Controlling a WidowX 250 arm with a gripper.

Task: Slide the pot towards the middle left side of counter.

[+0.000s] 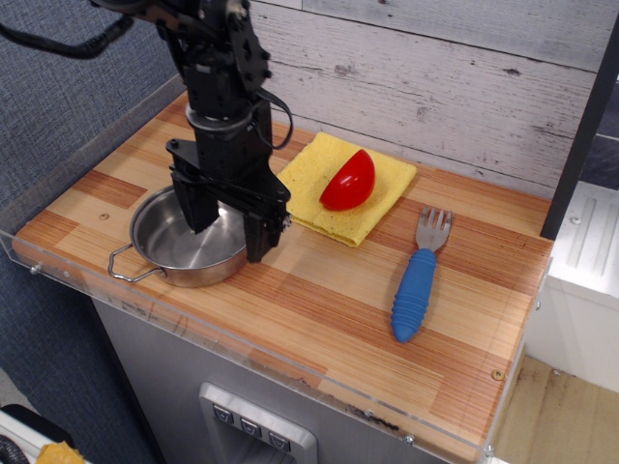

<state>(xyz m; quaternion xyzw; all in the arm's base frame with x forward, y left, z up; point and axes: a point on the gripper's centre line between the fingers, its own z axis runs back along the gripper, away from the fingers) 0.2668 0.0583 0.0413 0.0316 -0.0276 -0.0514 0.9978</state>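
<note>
The shiny steel pot point(166, 244) with wire loop handles sits at the front left of the wooden plank counter point(319, 290). My black gripper point(229, 225) is open and lowered over the pot's right side. One finger point(198, 208) is inside the bowl and the other finger point(259, 237) is outside, so the jaws straddle the right rim. The arm hides the pot's far right rim and right handle. I cannot tell whether the fingers touch the rim.
A yellow cloth point(387, 179) with a red rounded object point(348, 181) on it lies behind the pot to the right. A blue-handled fork point(416, 288) lies further right. A clear acrylic rim point(58, 275) edges the counter; a wood-panel wall stands behind.
</note>
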